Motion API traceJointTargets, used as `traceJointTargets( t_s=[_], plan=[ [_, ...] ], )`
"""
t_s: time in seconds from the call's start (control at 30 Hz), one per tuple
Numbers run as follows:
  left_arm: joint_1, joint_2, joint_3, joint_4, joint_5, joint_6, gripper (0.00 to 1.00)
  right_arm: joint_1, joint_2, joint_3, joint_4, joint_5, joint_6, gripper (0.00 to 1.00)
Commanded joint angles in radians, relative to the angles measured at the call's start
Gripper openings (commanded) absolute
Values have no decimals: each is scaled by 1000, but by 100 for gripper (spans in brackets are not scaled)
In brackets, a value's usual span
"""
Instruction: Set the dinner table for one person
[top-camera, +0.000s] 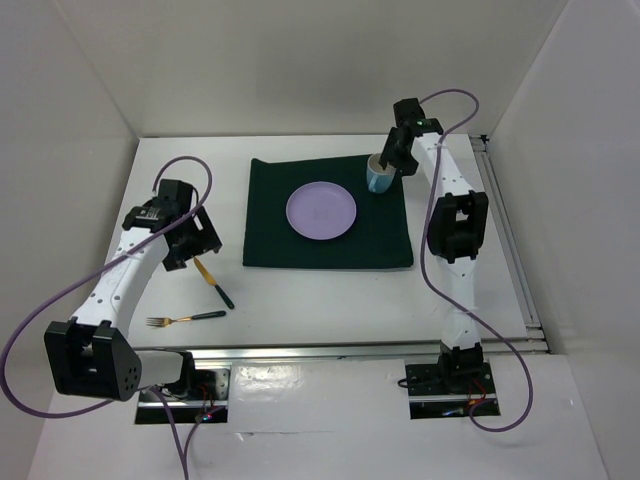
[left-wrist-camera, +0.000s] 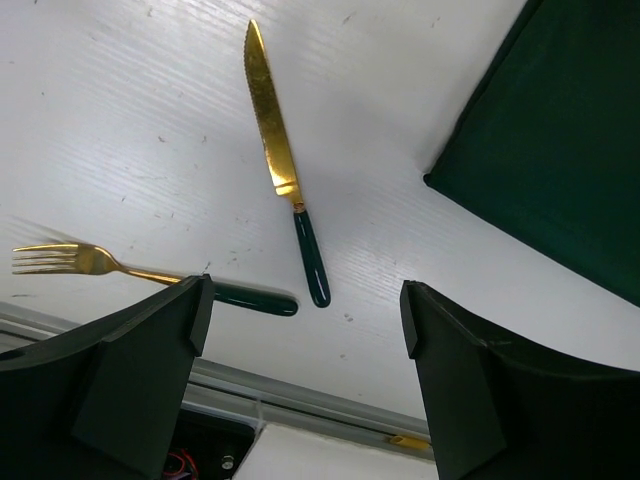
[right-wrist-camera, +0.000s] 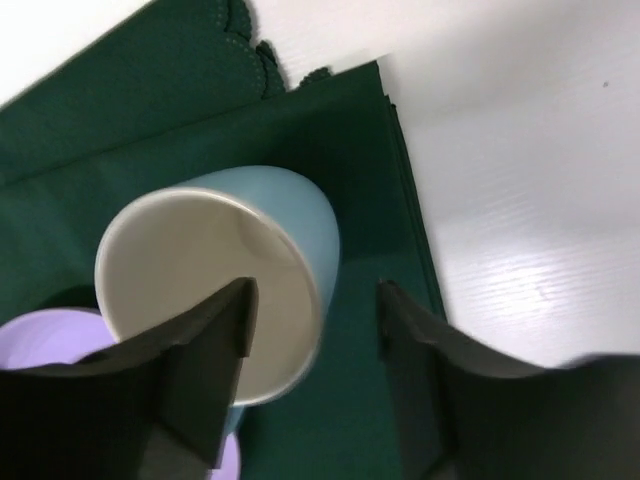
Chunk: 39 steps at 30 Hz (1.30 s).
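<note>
1. The knife (left-wrist-camera: 285, 175) just ahead of the left gripper (left-wrist-camera: 305, 290) has a shiny golden metal blade and a glossy dark green handle.
2. The fork (left-wrist-camera: 100, 262) has the same finish.
3. The mat (left-wrist-camera: 560, 150) is matt green cloth.
4. The cup (right-wrist-camera: 290, 215) at the right gripper (right-wrist-camera: 315, 290) is smooth and glazed.
5. The dinner table (left-wrist-camera: 130, 130) is matt white and finely ribbed.

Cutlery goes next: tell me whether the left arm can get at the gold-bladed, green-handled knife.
Probably yes. The left gripper hangs open right above the gold-bladed, green-handled knife, which lies bare on the white table with nothing over it. Only the gold fork has its handle close by.
</note>
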Motion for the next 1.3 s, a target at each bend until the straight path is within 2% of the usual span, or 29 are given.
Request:
traceJointTargets(
  t_s=[0.0, 0.07, 0.1, 0.17, 0.2, 0.3, 0.37, 0.47, 0.53, 0.6, 0.67, 0.7, 0.73, 0.77, 0.8, 0.83, 0.9, 0.93, 1.03, 1.27],
  plan=[
    [-4, 3, 26, -39, -32, 0, 94, 15, -6, 22, 48, 10, 6, 73],
    [-4, -6, 26, -39, -32, -14, 94, 15, -26, 34, 39, 10, 6, 89],
    [-4, -6, 26, -39, -32, -35, 94, 15, -36, 50, 39, 10, 6, 92],
    [-4, -6, 3, -50, -32, -53, 94, 15, -92, 63, 39, 10, 6, 94],
    [-4, -6, -6, -50, -32, -69, 93, 15, -116, 64, 39, 10, 6, 98],
    [-4, -6, -61, -85, -44, -147, 92, 24, -228, 45, 64, 10, -5, 100],
    [-4, -16, -106, -105, -44, -214, 90, 54, -326, -26, 101, 10, -29, 100],
    [20, -84, -132, -116, -34, -277, 90, 131, -452, -138, 172, -7, -90, 93],
    [42, -111, -106, -128, -20, -277, 90, 260, -498, -263, 201, -5, -121, 88],
    [85, -122, 5, -139, -20, -255, 90, 400, -549, -399, 258, -36, -133, 83],
    [140, -66, 114, -174, -20, -201, 90, 488, -573, -494, 304, -63, -144, 79],
    [155, -35, 246, -194, -31, -189, 90, 563, -601, -606, 383, -63, -144, 73],
    [171, -3, 315, -214, -31, -178, 90, 602, -610, -654, 423, -114, -144, 73],
    [188, 60, 380, -230, -43, -153, 90, 636, -610, -694, 459, -126, -134, 73],
    [226, 91, 508, -251, -43, -153, 90, 671, -610, -725, 514, -126, -133, 71],
    [243, 117, 567, -289, -34, -143, 90, 738, -595, -745, 531, -126, -133, 69],
    [290, 152, 682, -314, 0, -132, 90, 797, -554, -745, 540, -116, -124, 69],
    [304, 161, 698, -314, 15, -132, 90, 853, -500, -711, 551, -96, -124, 69],
    [338, 129, 681, -303, 75, -121, 90, 939, -384, -629, 562, -59, -143, 69],
    [347, 50, 537, -270, 121, -93, 89, 1015, -133, -406, 536, -48, -186, 69]
  ],
)
